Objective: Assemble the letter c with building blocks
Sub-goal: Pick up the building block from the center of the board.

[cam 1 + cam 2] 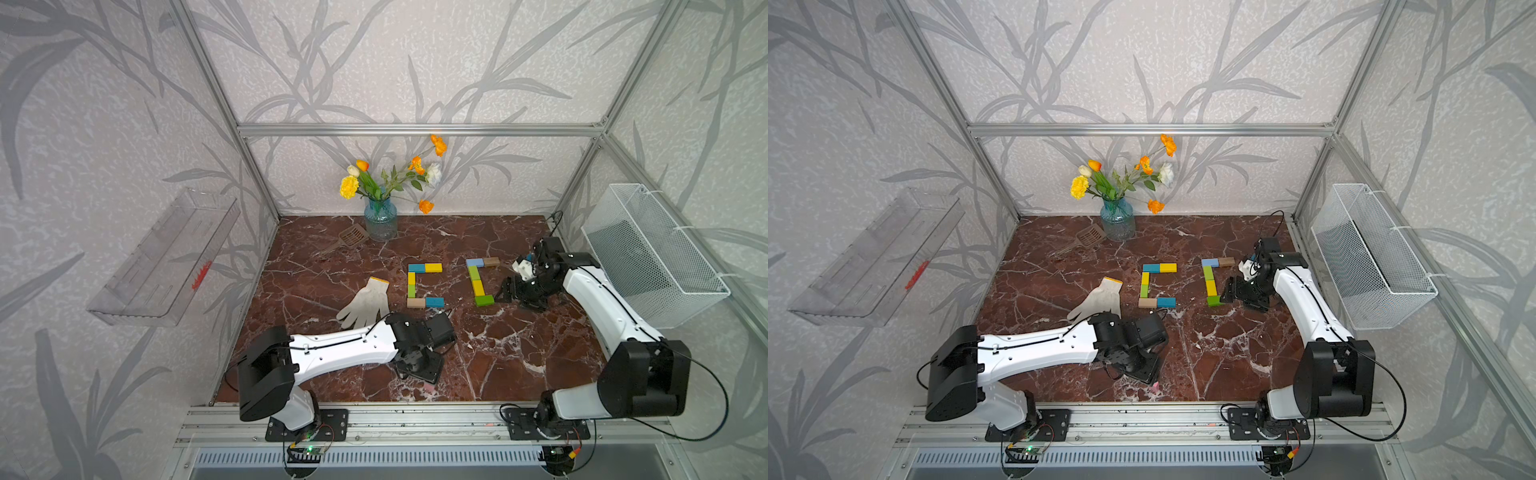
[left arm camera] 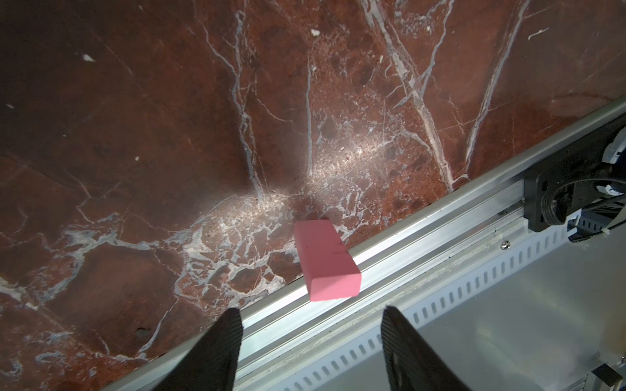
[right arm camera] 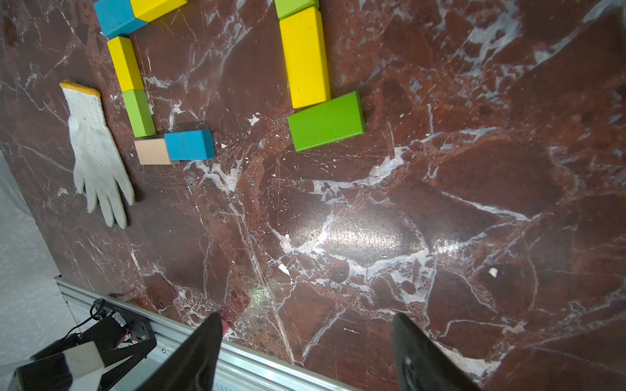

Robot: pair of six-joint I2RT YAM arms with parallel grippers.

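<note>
Pink block mostly hidden beneath left arm from above

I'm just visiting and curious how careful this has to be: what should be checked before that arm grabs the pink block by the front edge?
1. Left gripper open and empty: ok.
2. Pink block lined up with its open jaws: ok.
3. Block clear of the front rail: cannot tell; it lies right at the edge.
4. Table bare beside the unfinished C's green end block: ok.
5. Right gripper open and empty: ok.
</note>
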